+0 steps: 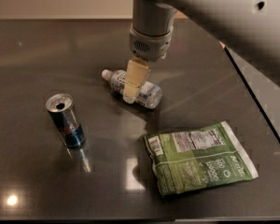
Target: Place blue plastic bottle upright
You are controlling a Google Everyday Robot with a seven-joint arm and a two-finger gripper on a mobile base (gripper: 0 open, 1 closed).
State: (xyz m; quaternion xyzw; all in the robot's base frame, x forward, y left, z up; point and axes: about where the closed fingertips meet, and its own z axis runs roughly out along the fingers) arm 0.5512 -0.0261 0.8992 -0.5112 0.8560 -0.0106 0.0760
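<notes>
Blue plastic bottle (pixel 148 93): lies on its side on the table (pixel 32 50), white cap toward the upper left of the view, base toward the lower right.

Gripper (pixel 130 95): points down directly over the bottle's middle, its tip overlapping the label. Whether it touches the bottle cannot be told, but it is spread.

Arm (pixel 214 13): grey, runs from above the bottle to the upper right corner.

Drink can (pixel 65 120): blue and silver, upright, lower left of the bottle, well apart.

Green pouch (pixel 200 158): flat, printed face up, lower right of the bottle, apart from it.
</notes>
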